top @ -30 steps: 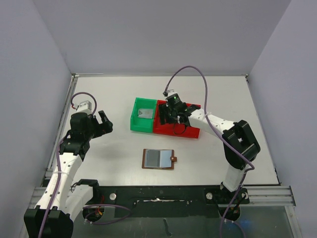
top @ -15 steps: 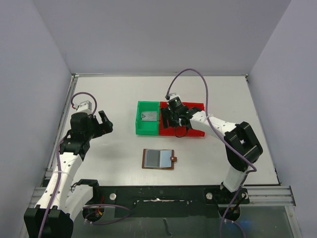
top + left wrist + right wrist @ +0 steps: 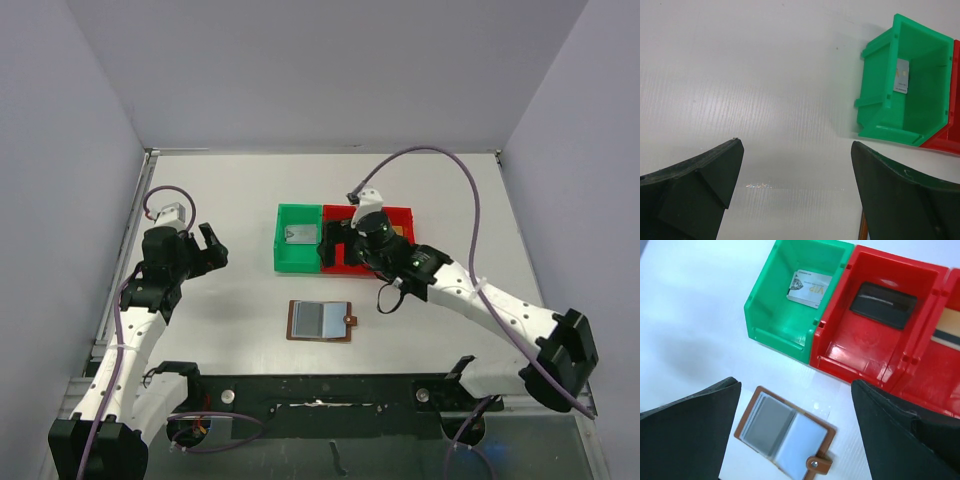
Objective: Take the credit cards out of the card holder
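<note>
While the brown card holder lies open and flat on the white bench, three cards are already out of it. A silver card sits in the green bin. A black card sits in the red bin next to it. A gold and black card peeks out of one more red box at the far right. So most of the job looks done. I think what is left is to check the holder's two pockets. The left one looks darker grey than the right one, and I cannot tell if a card hides inside.

The right fingers hang above the bench, between the bins and the holder. They are spread wide with nothing between them. The left fingers are spread wide too and grip nothing. They wait off to the left, well apart from everything.

The holder lies alone near the front of the bench, with bare bench on all sides. There is lots of room to come down on it from above. The bins stand close behind it, side by side and touching — an arm going low could bump their tall walls. Grey walls stand around the bench, but they are far from the holder.
</note>
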Robot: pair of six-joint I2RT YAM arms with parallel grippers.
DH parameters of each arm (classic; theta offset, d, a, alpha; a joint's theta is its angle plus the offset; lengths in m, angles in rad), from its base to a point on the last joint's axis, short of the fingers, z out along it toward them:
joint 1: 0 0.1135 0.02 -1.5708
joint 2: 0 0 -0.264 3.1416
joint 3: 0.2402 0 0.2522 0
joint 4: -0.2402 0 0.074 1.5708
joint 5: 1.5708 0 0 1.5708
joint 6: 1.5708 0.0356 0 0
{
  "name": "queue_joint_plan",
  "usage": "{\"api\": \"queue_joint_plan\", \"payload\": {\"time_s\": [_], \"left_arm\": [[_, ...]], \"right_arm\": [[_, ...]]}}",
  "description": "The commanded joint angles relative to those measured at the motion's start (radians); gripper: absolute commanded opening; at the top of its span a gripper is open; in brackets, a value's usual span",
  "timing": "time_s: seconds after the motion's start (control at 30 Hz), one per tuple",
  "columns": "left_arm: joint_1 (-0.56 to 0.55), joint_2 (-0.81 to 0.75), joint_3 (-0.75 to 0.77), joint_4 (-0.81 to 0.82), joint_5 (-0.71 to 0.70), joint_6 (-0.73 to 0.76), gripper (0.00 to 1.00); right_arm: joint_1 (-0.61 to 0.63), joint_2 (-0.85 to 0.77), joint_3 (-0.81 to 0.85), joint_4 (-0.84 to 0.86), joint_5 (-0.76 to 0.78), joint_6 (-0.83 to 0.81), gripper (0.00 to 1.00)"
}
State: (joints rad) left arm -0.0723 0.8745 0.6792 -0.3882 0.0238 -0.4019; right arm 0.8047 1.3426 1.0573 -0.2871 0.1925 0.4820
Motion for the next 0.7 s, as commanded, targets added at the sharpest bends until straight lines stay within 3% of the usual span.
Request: {"api": "queue_joint_plan", "payload": {"time_s": [0.0,0.1,0.23,0.33,0.57,0.67], "left_arm": [[0.002,-0.006,0.021,0.043,0.006,0.015,0.90],[0.002,-0.013,0.018,0.053,0.016,0.018,0.90],[0.004,-0.016,0.013,0.067,0.030,0.023,0.90],[0.007,-0.011,0.013,0.071,0.029,0.026,0.90],[0.012,0.000,0.017,0.067,0.035,0.028,0.90],[0.014,-0.003,0.017,0.060,0.018,0.028,0.90]], "right_arm": [[-0.015,-0.145,-0.079,0.018,0.115,0.254,0.98],[-0.025,-0.244,-0.172,-0.064,0.183,0.514,0.98],[-0.054,-0.367,-0.358,0.129,0.041,0.552,0.98],[-0.008,-0.390,-0.430,0.223,0.007,0.588,0.98],[0.190,-0.115,-0.213,-0.044,0.217,0.627,1.00],[0.296,0.019,-0.095,-0.171,0.348,0.712,0.93]]}}
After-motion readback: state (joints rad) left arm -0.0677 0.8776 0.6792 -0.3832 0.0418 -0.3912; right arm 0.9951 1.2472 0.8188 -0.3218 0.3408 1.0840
